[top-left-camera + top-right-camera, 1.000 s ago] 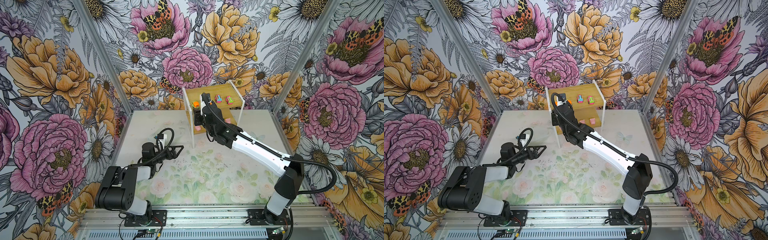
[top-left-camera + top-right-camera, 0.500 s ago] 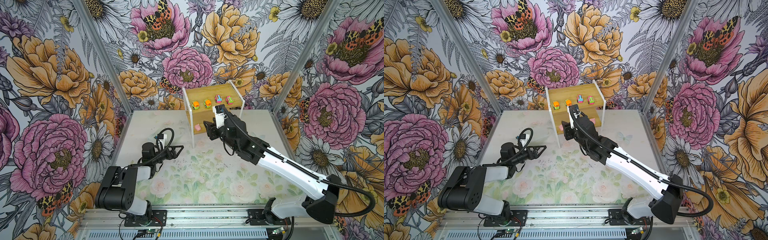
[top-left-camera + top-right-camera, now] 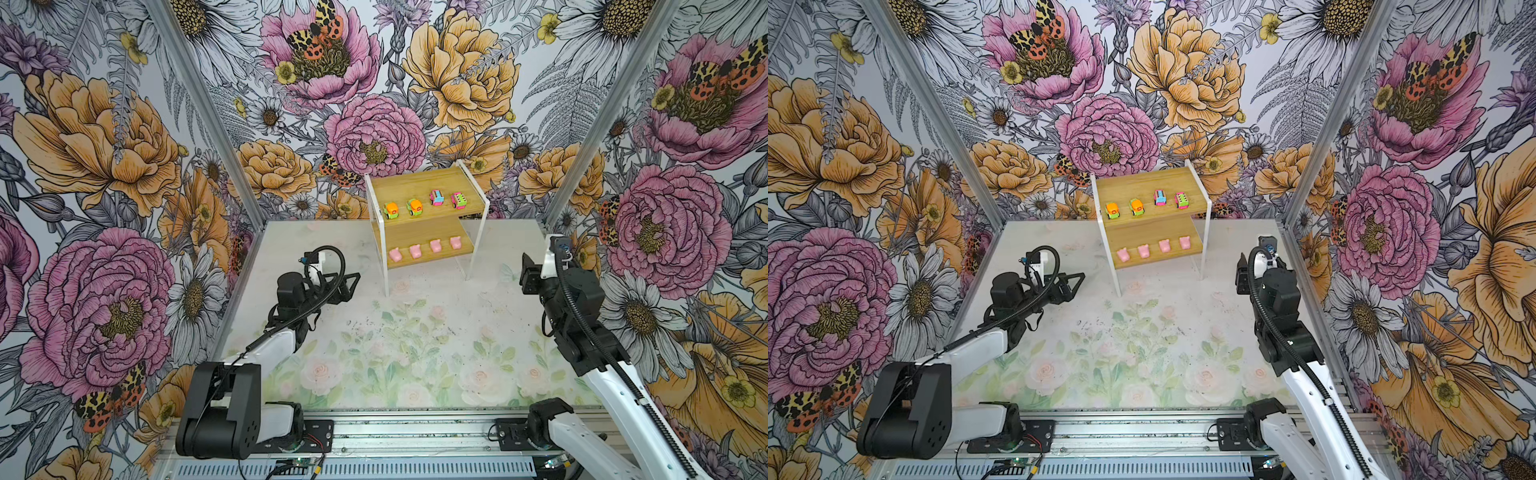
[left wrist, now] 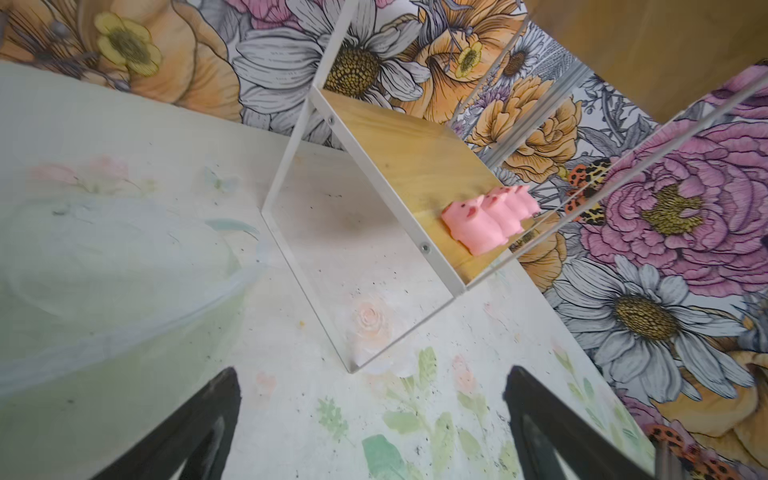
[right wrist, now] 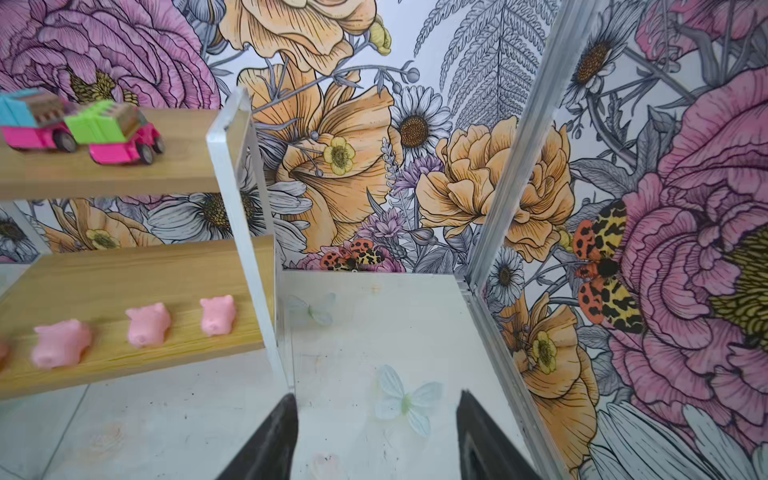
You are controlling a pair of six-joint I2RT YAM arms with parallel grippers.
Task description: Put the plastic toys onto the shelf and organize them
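The shelf [image 3: 428, 185] stands at the back middle of the table in both top views. On its upper board sit two orange-and-green cars [image 3: 391, 210] [image 3: 414, 206] and two pink cars [image 3: 436, 197] [image 3: 459, 200]. Several pink pigs [image 3: 435, 245] line the lower board's front edge, also seen as pigs [image 5: 147, 324] in the right wrist view. My left gripper [image 3: 353, 284] hovers left of the shelf, open and empty, its fingers [image 4: 230, 374] wide apart. My right gripper [image 3: 525, 270] is right of the shelf near the wall, open with nothing between its fingers [image 5: 291, 403].
Floral walls enclose the table on three sides, with an aluminium corner post [image 5: 514, 166] close to my right gripper. The shelf's white leg [image 5: 266, 291] stands just left of that gripper. A metal rail [image 3: 415, 432] runs along the front edge.
My right arm has pulled back from the shelf to the right side of the table, jaws opening wider. Both orange cars now show on the upper board. The left arm has risen a little.
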